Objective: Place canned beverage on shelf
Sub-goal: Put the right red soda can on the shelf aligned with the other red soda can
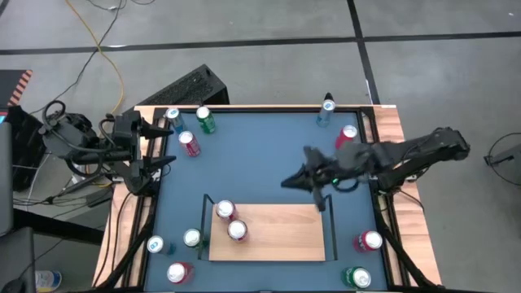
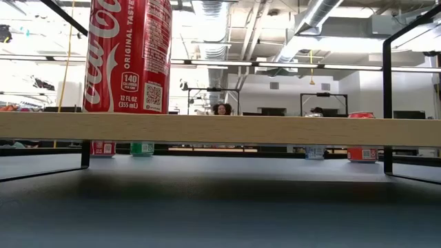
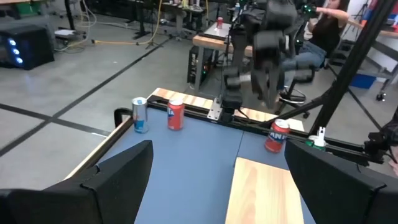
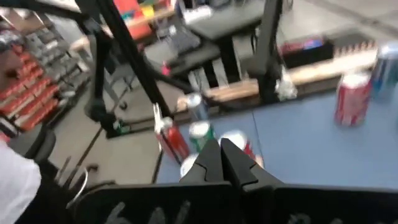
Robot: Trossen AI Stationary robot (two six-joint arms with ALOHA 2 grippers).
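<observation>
Right pincer (image 1: pixel 286 182), fingers pressed together and empty, hovers above the blue bench (image 1: pixel 260 155) just off the shelf's (image 1: pixel 281 236) one-o'clock corner. Two cans (image 1: pixel 231 221) stand on the shelf's nine-o'clock end. Left pincer (image 1: pixel 167 145) waits spread wide at the bench's ten-o'clock edge.

Two dark jointed arms, black cabling

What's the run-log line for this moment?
shelf: two cans on it | right gripper: jaws shut, empty, above table near shelf | left gripper: jaws open, waiting at table's left edge
</observation>
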